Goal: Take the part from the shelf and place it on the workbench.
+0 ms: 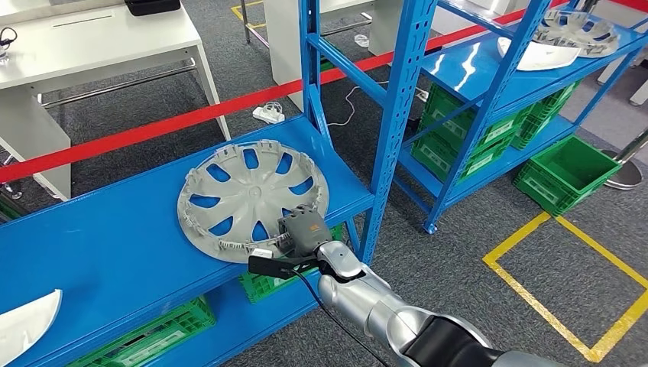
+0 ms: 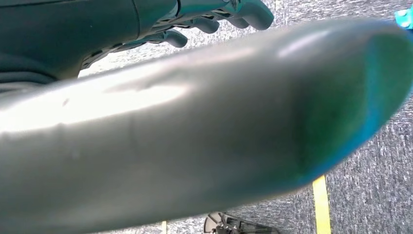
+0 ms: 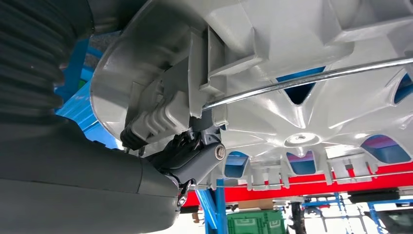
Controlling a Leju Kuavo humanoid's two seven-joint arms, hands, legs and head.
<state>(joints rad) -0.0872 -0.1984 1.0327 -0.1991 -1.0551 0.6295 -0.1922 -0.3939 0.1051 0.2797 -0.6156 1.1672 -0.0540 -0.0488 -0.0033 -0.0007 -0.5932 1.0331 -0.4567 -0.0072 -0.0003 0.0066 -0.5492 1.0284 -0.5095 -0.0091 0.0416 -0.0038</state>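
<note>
Gripping the near rim of the silver hubcap (image 1: 252, 200), the right hand (image 1: 299, 238) is working at the front edge of the blue shelf (image 1: 107, 252), its fingers (image 3: 190, 156) closing around the rim wall just ahead of the wrist. The hubcap is lying inner side up on the shelf deck, stretching away from the hand and from the blue upright (image 1: 397, 115) to its right. To do this lift well, I judge the hold should be getting firmer first, since a wide cover pinched at one edge will be tipping; then it should be rising level and coming back clear of the upright. The left hand (image 2: 214, 19) is hanging over the carpet with fingers curled on nothing.
</note>
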